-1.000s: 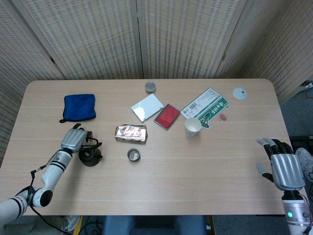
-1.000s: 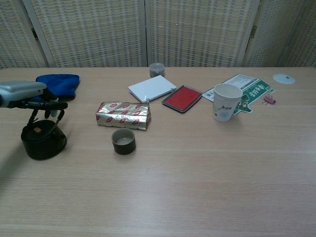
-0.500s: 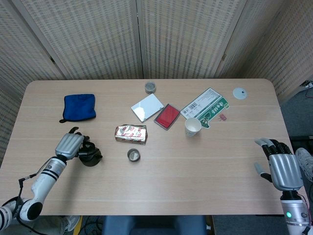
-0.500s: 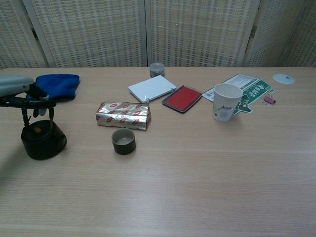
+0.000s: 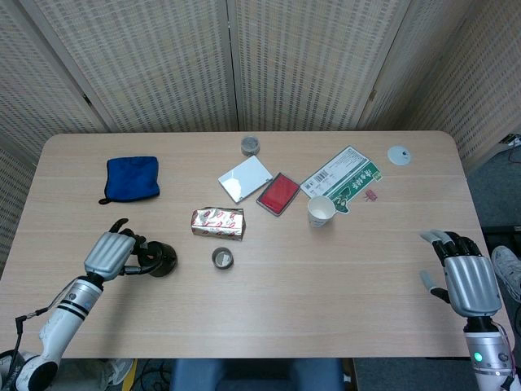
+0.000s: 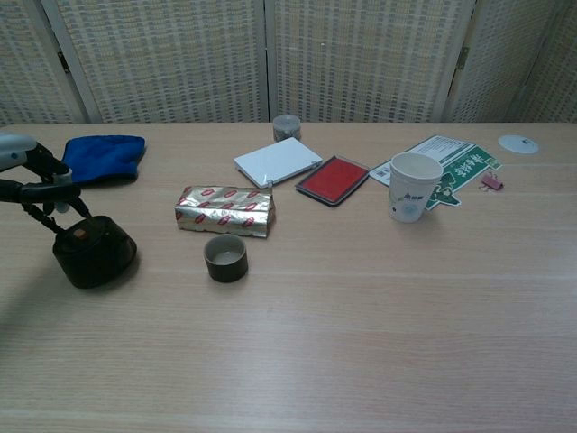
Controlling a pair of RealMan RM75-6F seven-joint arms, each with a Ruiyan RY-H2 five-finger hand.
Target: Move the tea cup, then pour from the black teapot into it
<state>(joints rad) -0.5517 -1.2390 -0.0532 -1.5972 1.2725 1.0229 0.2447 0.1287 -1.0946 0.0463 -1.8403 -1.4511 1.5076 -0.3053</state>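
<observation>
At the lower left of the head view, the left robot hand (image 5: 108, 252) has its fingers (image 6: 41, 192) hooked onto the handle of the black teapot (image 6: 94, 255), which leans slightly on the desk (image 5: 326, 277). Above it lies a blue cloth (image 5: 132, 177). Toward the centre, the small dark tea cup (image 5: 222, 258) stands empty, just below a foil packet (image 5: 217, 222) and well apart from the teapot. Further right stands a white paper cup (image 5: 320, 211). At the lower right edge, the right robot hand (image 5: 468, 279) is released, fingers spread, grasping nothing.
</observation>
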